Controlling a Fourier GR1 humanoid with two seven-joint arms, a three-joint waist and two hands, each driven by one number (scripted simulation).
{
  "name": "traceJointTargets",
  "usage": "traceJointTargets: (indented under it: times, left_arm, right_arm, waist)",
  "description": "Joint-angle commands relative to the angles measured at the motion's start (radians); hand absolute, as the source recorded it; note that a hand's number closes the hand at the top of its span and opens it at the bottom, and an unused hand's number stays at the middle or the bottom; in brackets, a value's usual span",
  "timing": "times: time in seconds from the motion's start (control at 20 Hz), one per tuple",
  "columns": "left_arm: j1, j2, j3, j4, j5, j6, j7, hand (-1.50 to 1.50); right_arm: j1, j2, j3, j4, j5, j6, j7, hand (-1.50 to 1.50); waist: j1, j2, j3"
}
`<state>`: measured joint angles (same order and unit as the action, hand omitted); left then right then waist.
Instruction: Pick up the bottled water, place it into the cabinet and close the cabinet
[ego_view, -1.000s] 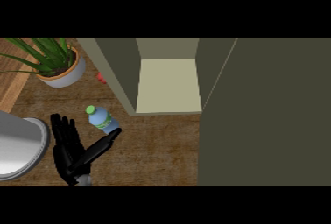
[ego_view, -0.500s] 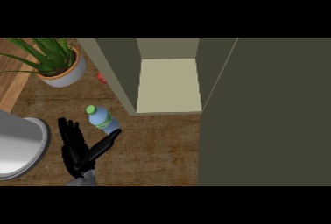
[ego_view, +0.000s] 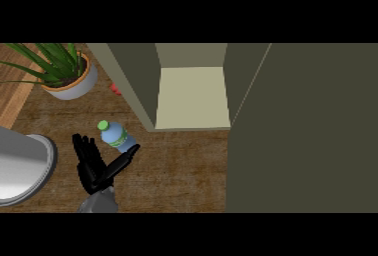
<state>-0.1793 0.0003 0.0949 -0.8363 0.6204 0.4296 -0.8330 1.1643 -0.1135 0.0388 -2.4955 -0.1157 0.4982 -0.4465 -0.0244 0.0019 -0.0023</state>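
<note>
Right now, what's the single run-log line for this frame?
phase: reaching | left hand: open, fingers beside bottled water | bottle: on counter, not grasped | cabinet: open, shelf bare | right hand: not in view

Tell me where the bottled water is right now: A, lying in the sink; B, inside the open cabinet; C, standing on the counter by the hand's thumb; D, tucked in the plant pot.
C: the bottled water stands on the counter beside the thumb of the open left hand, outside the cabinet.
</note>
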Motion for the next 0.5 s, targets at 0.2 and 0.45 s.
traceJointTargets:
  times: [0.2, 0.45]
  left_arm:
    - [-0.07, 0.007, 0.051, 0.124, 0.056, -0.223, -0.063, -1.5]
    - [-0.153, 0.007, 0.107, 0.279, 0.078, -0.309, -0.183, 1.5]
  right_arm:
    - [0.007, -0.008, -0.071, -0.094, -0.089, 0.015, 0.022, -1.5]
    - [0.048, -0.005, -0.07, -0.085, -0.107, 0.052, -0.005, -1.5]
  waist:
    - [0.009, 0.0, 0.001]
    - [-0.007, 0.003, 0.0]
